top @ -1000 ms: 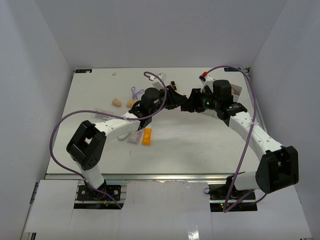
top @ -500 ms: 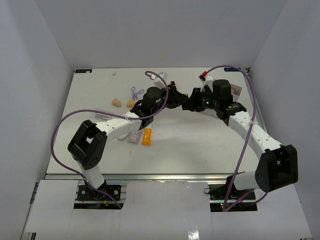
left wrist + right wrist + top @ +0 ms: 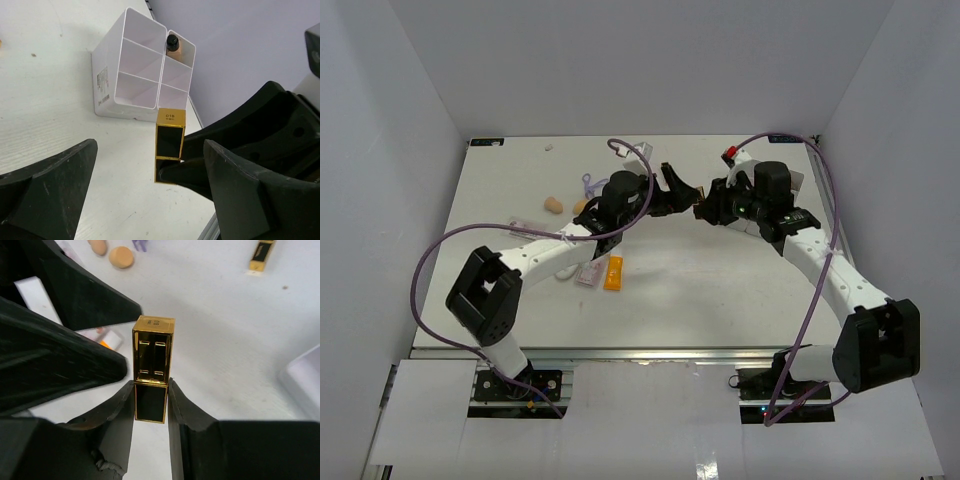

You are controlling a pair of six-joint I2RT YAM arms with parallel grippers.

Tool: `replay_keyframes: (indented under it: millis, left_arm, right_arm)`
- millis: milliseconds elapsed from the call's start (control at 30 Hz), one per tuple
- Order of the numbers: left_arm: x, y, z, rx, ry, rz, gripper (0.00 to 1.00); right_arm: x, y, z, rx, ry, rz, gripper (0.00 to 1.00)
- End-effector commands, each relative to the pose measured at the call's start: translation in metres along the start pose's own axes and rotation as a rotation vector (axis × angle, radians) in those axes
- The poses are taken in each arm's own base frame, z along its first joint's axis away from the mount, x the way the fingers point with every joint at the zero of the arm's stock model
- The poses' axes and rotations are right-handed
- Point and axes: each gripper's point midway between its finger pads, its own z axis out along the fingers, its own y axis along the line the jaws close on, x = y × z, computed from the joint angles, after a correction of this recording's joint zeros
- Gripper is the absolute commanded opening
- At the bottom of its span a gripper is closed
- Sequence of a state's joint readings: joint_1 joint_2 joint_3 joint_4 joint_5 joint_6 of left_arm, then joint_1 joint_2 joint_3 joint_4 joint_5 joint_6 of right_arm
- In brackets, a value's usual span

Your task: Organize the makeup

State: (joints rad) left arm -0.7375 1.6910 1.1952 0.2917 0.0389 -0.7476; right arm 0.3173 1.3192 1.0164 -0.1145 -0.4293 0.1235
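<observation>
Pinching a black-and-gold square lipstick tube (image 3: pixel 153 347) in the right gripper (image 3: pixel 151 384) — jaws clamped on the tube's black lower half, with the gold end and its small printed label sticking out past the fingertips. Holding it off the white table (image 3: pixel 720 270), at about two o'clock from the table's middle in the top view.

Meeting it with the left gripper (image 3: pixel 150 145), jaws spread wide apart and gripping nothing. Bracketing the tube in the left wrist view, with one black finger (image 3: pixel 50 195) at nine o'clock of it and the other at three o'clock, bare table showing in the gap on the nine o'clock side.

Showing, at eleven o'clock past the tube in that same view, a white plastic four-compartment tray (image 3: pixel 107 75) standing upright, open tops toward the camera, with a beige dark-capped bottle (image 3: pixel 176 45) standing in the compartment at its one o'clock corner.

Showing in the top view, at nine o'clock of the grippers, beige egg-shaped sponges (image 3: pixel 553 205) side by side, with a purple looped tool (image 3: pixel 589 183) just beyond them at twelve o'clock — and at seven o'clock an orange tube (image 3: pixel 613 273) just beside a pink packet (image 3: pixel 589 276).

Catching, at one o'clock in the right wrist view, a second black-and-gold lipstick tube (image 3: pixel 261 255) lying flat on the table, well apart from the held one
</observation>
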Motion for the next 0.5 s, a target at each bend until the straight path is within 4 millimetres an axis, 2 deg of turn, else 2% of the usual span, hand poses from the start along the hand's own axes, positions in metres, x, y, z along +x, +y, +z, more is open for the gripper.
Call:
replay_keyframes:
  millis: [0,100,167,267,400,467]
  left_arm:
    - [-0.072,-0.033,-0.04,0.046,-0.135,0.103,0.98]
    - [-0.077,-0.005,-0.064,0.0,-0.11,0.161,0.98]
    - [-0.071,0.009,-0.086,0.003,-0.068,0.205,0.98]
    - [-0.06,0.048,-0.113,-0.047,0.01,0.264,0.98]
    - [-0.036,0.08,-0.133,-0.11,0.109,0.348,0.98]
    - [-0.028,0.085,-0.139,-0.123,0.144,0.367,0.98]
  right_arm:
    - [-0.02,-0.022,-0.015,0.09,-0.04,-0.272,0.08]
    - [-0.026,-0.052,-0.016,0.203,0.012,-0.421,0.08]
    - [-0.035,-0.075,-0.017,0.293,0.044,-0.542,0.08]
    - [-0.05,-0.103,-0.017,0.414,0.078,-0.662,0.08]
    - [-0.076,-0.133,-0.014,0.548,0.095,-0.758,0.08]
    - [-0.083,-0.148,-0.007,0.599,0.117,-0.798,0.08]
